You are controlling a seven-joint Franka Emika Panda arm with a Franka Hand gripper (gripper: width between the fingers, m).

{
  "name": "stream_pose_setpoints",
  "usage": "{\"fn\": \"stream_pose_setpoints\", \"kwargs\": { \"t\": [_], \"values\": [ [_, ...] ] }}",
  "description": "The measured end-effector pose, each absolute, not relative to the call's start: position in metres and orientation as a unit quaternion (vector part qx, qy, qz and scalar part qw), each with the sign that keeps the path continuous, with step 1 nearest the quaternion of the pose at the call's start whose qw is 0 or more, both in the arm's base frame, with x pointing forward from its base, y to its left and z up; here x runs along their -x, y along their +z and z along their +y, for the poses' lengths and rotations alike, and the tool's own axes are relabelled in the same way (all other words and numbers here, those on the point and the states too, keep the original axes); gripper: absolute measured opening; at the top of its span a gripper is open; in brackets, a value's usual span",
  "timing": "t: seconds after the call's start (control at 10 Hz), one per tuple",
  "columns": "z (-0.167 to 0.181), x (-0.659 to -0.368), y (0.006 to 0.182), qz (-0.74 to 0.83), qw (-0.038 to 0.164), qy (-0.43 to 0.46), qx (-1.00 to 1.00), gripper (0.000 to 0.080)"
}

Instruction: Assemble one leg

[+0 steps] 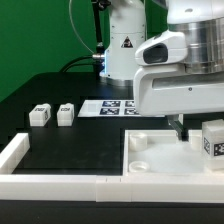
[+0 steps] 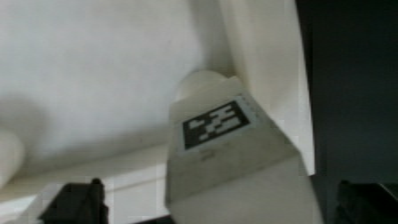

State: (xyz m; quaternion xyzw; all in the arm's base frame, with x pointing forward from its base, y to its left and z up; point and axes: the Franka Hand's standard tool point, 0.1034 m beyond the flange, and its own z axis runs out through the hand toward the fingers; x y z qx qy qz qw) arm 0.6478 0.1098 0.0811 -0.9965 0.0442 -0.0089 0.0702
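One leg [image 2: 222, 125], a white block with a black-and-white tag, stands on the white panel [image 2: 89, 60] by its raised rim. In the exterior view this leg [image 1: 212, 140] is at the right edge, over the panel [image 1: 160, 160]. My gripper [image 2: 217, 205] straddles the leg with its jaws open. One dark finger [image 2: 71, 205] stands apart from the leg, and the other finger [image 2: 365, 205] is close beside it. In the exterior view the gripper [image 1: 195, 130] hangs under the large white hand. Two more legs [image 1: 40, 115] [image 1: 65, 114] sit on the black table at the exterior view's left.
The marker board [image 1: 110, 106] lies behind the panel, by the robot base [image 1: 125, 45]. A low white wall [image 1: 15, 155] runs along the table's front and left edge.
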Motion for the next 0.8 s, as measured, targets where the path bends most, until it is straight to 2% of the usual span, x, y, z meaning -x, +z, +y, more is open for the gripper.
{"fn": "stream_pose_setpoints", "kwargs": {
  "t": [0.1, 0.2, 0.3, 0.4, 0.5, 0.8],
  "values": [
    [0.1107, -0.6472, 0.0804, 0.072, 0.073, -0.006, 0.995, 0.0649],
    [0.1101, -0.6473, 0.0804, 0.068, 0.073, -0.006, 0.995, 0.0529],
    [0.1105, -0.6472, 0.0804, 0.076, 0.074, -0.006, 0.994, 0.0529],
    [0.1118, -0.6468, 0.0803, 0.131, 0.077, 0.000, 0.988, 0.0346],
    [0.1089, -0.6467, 0.0797, 0.184, 0.075, 0.004, 0.980, 0.0295],
    [0.1051, -0.6463, 0.0788, 0.353, 0.076, 0.018, 0.932, 0.0295]
  ]
}}
